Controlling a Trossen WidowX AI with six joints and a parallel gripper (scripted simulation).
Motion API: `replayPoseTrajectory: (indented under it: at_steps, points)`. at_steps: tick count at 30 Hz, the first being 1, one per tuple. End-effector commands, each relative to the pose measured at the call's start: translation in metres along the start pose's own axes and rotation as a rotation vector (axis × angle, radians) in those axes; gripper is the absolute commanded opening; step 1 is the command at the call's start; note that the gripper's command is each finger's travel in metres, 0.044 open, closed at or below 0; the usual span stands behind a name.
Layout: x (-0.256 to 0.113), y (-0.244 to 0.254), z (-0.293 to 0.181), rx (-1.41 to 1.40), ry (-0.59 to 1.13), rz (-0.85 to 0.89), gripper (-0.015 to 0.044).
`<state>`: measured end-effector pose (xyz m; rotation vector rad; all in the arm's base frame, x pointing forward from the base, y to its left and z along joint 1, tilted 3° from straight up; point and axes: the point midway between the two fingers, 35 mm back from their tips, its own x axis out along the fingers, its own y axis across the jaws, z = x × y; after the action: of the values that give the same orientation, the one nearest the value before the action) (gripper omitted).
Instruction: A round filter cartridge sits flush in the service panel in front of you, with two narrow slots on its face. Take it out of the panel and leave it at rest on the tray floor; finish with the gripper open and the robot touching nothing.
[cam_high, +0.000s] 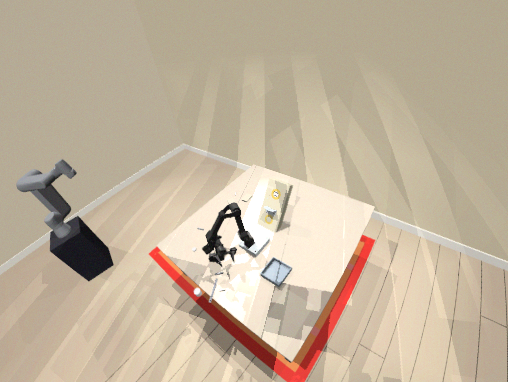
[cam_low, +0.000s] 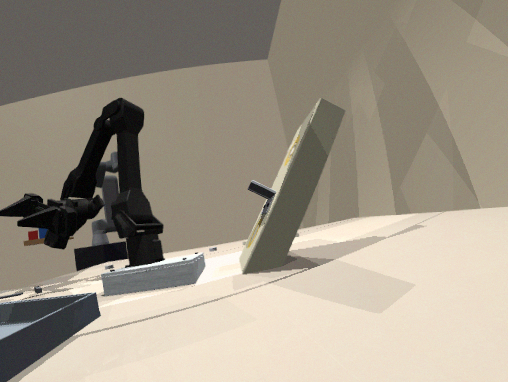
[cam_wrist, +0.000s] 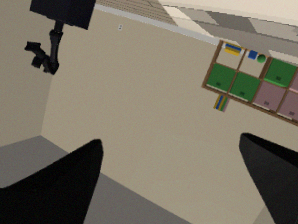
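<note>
The service panel (cam_high: 281, 204) (cam_low: 306, 200) stands tilted back on the table. Its face has an upper yellow ring (cam_high: 272, 194) around a pale round face with dark marks. It may be the cartridge; the slots are too small to make out. A lower yellow ring (cam_high: 269, 223) lies below a short grey bar (cam_high: 270, 211) (cam_low: 261, 189) that sticks out of the panel. The dark blue-grey tray (cam_high: 282, 271) (cam_low: 55, 327) shows no cartridge on its visible floor. My gripper (cam_high: 226, 262) (cam_low: 11, 219) (cam_wrist: 171, 143) is open and empty, raised and turned away from the panel.
A low grey-white block (cam_high: 255, 245) (cam_low: 150, 278) lies between the arm's base and the tray. Small loose bits and a thin rod (cam_high: 213, 291) lie on the table's left part. A grey arm on a black pedestal (cam_high: 82, 249) stands off the table.
</note>
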<state>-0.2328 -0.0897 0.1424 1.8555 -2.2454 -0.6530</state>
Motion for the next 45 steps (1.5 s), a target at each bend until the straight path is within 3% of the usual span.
replayPoseTrajectory:
  at_steps: [1, 12, 22, 32, 39, 45]
  points:
    - [-0.002, 0.001, 0.001, -0.004, -0.007, 0.004, 0.0374]
    - [-0.115, 0.022, 0.046, -0.373, -0.479, 0.198, 0.0094]
    - [-0.251, -0.007, 0.055, -0.639, -1.085, 0.169, 0.0094]
    - [-0.363, -0.099, 0.019, -0.565, -1.647, -0.109, 0.0094]
    - [-0.405, -0.186, -0.033, -0.368, -1.919, -0.436, 0.0094]
    - [-0.407, -0.265, -0.092, -0.105, -1.991, -0.776, 0.0094]
